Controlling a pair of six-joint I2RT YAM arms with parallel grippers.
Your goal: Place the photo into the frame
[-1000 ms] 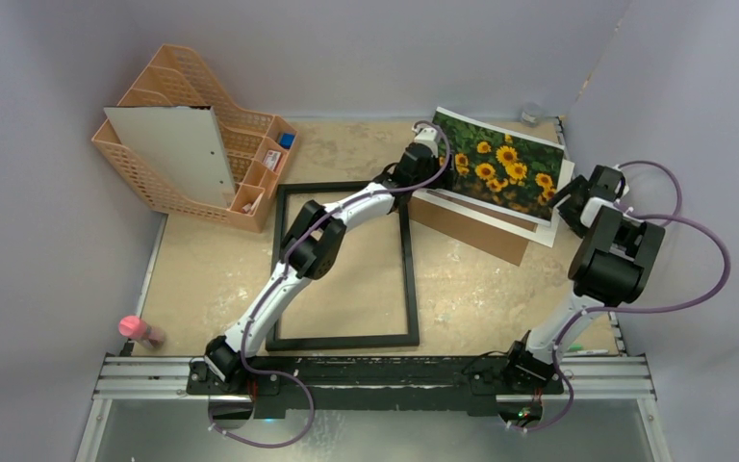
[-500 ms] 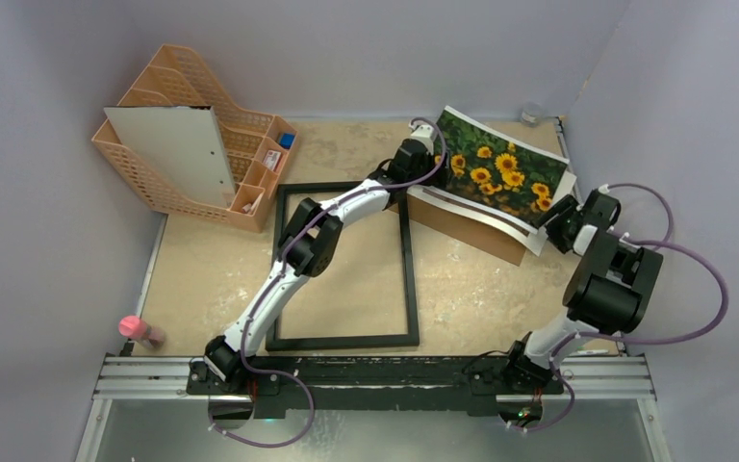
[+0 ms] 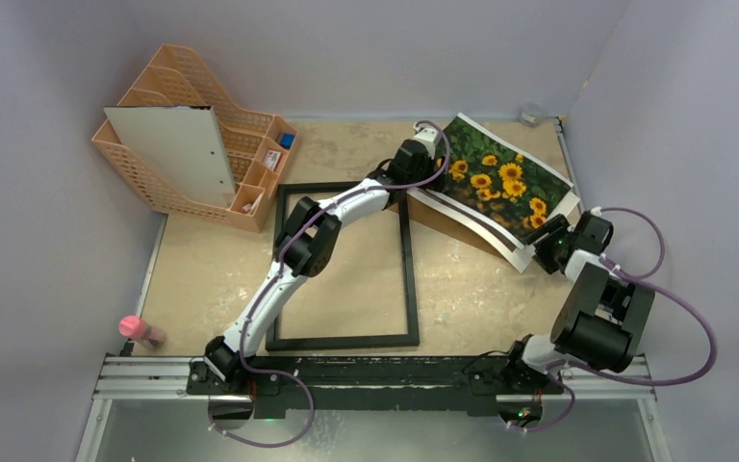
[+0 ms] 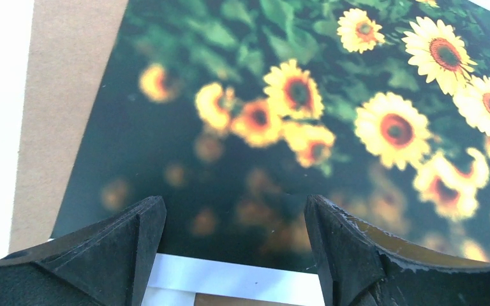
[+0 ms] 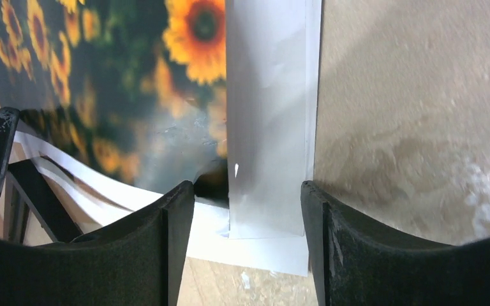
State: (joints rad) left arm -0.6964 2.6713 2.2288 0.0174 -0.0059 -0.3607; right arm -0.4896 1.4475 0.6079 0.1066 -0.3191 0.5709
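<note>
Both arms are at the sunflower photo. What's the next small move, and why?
Probably shut the right gripper: its open fingers straddle the bowed near corner of the photo, with a white sheet there too. The left gripper is also open, and the frame lies apart.

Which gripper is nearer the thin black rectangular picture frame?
Left: left gripper just past the frame's far right corner; right gripper well off to its right.

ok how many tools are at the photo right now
2: the left tool at the photo's left edge, the right tool at its near right corner, both open.
</note>
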